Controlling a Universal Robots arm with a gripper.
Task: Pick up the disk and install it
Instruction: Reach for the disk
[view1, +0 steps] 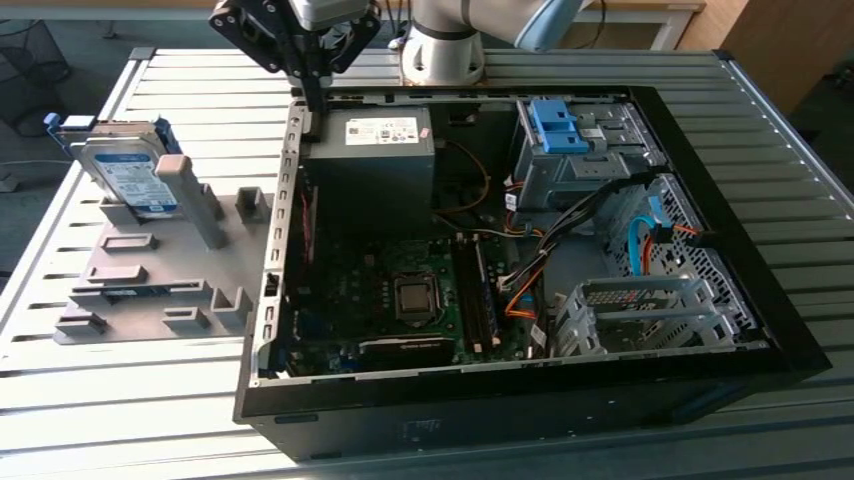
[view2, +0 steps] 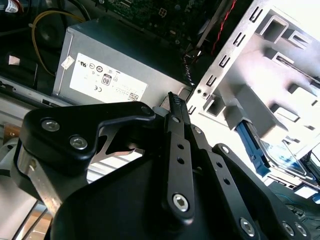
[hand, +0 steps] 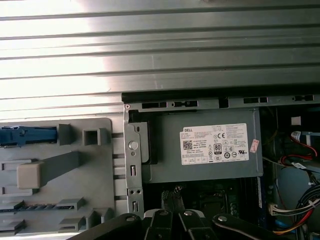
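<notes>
Over the rear corner of the computer case (view1: 534, 400), beside its power supply (view1: 374, 165), the gripper (view1: 312, 105) hangs empty with its fingers pressed together. The disk (view1: 127, 175) stands in a grey fixture (view1: 147, 270) outside the case, well apart from the gripper.

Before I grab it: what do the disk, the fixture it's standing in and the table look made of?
The disk: silver metal body, glossy label; its blue frame is probably plastic. The fixture: matte grey, likely plastic. The table: ribbed bare metal, reflecting light.
</notes>
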